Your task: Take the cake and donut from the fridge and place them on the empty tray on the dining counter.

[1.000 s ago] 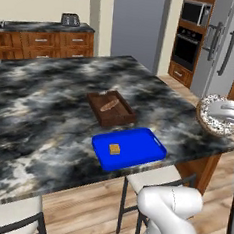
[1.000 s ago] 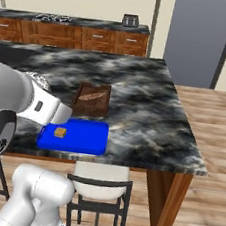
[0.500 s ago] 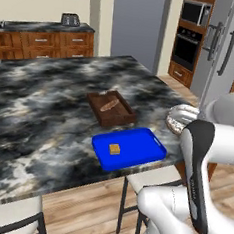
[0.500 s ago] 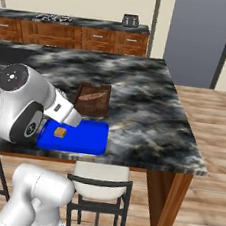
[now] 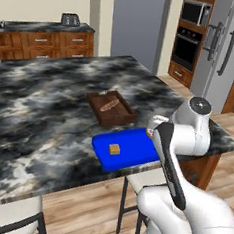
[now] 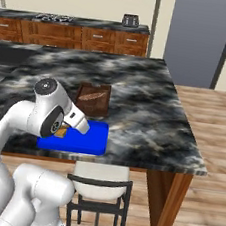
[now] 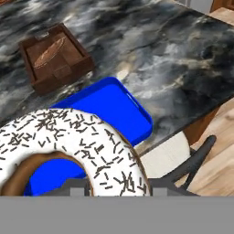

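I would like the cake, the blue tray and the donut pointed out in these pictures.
cake point(image 5: 114, 149), left base view, its tan top face.
blue tray point(image 5: 137, 143), left base view, bare floor right of the cake.
donut point(image 7: 98, 144), hand view, its sprinkled white frosting.

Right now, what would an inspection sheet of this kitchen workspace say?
Surface: dining counter, black veined marble.
Job's things: cake lies on the blue tray; donut held above the tray's near end; fridge shut.
Clutter: brown wooden tray with a bread loaf, beside the blue tray.
Grippers: gripper, jaws closed on the donut.
Cables: nothing seen.
Surroundings: stool, wall oven, toaster.
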You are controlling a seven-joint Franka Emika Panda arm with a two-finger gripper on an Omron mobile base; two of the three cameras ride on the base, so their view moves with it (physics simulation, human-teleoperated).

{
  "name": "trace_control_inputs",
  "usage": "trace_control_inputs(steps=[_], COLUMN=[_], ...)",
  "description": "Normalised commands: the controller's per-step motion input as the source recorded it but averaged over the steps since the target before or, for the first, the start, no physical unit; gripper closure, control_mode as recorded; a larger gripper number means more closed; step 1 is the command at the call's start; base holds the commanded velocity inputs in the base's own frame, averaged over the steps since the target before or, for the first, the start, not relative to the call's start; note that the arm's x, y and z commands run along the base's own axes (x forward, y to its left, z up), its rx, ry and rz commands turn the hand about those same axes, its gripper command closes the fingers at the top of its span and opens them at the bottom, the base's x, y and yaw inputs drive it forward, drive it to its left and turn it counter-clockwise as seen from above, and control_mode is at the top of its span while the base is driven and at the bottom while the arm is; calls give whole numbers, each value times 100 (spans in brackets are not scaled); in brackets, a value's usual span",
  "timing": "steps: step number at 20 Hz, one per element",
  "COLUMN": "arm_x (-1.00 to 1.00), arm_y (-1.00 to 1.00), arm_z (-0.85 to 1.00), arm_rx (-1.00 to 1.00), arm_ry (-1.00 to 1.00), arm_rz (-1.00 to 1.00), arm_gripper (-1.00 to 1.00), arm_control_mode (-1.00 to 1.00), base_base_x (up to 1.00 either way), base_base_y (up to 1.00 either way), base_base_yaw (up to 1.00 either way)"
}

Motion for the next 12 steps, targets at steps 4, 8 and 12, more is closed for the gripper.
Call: trace_control_inputs(steps=[4,8,12], arm_x=[85,88,84], arm_y=[1,0,0], arm_z=[-73,-64,-64], arm_rx=[1,0,2], arm_ry=[19,16,17], arm_rz=[0,0,0], arm_gripper=[100,100,100], arm_control_mode=[-100,-100,-100], base_base_x=[0,0,0], base_base_y=[0,0,0], base_base_yaw=[0,0,0])
